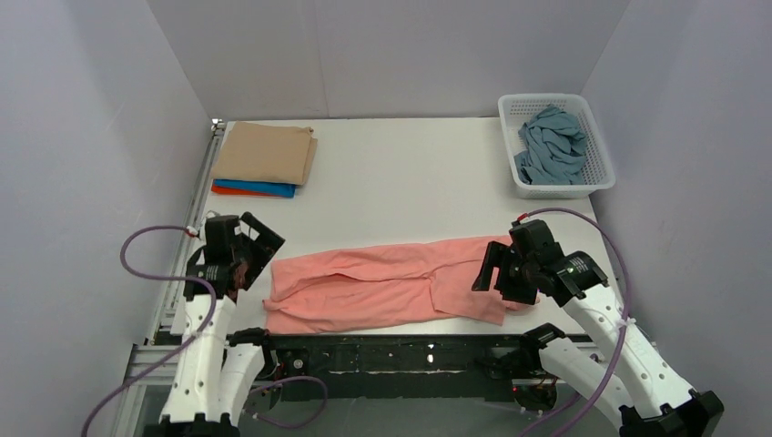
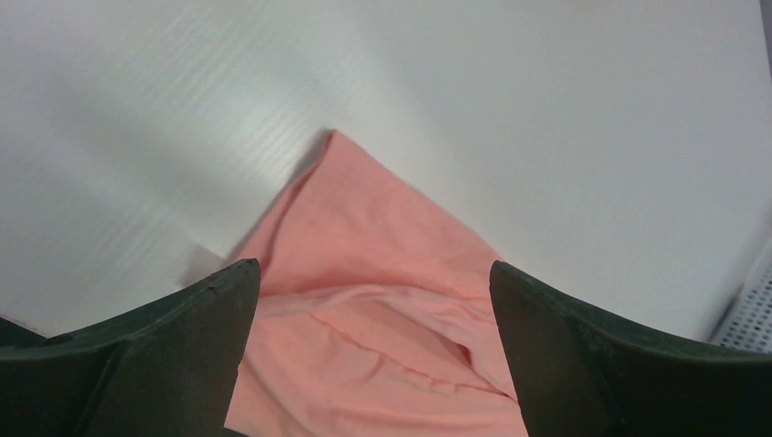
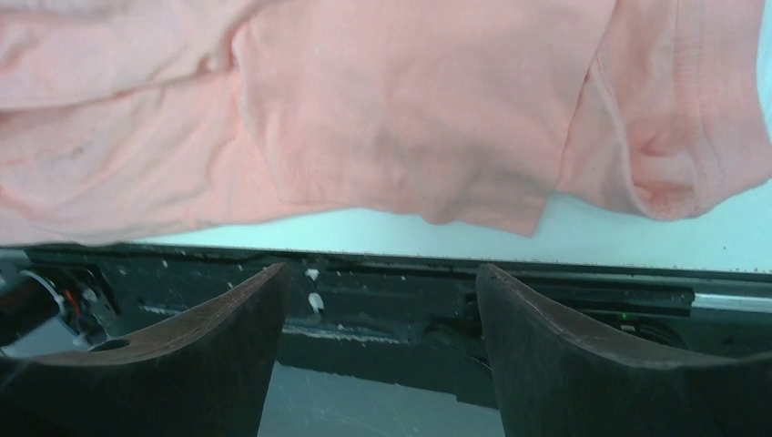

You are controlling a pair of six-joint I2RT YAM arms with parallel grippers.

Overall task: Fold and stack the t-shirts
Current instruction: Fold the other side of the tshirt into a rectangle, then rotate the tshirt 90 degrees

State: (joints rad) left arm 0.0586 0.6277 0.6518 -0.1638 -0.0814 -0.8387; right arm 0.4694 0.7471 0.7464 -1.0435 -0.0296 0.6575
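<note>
While the left pincer and right pincer gape released, the latter partly hides the salmon-pink t-shirt.

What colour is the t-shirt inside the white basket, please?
The t-shirt is dusty grey-blue; top external view.

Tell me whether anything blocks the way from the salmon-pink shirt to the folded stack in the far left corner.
Nothing visible does. Only bare table lies between the salmon-pink shirt at the near edge and the folded stack, tan on top. The white basket sits in the far right corner, off that path.
</note>
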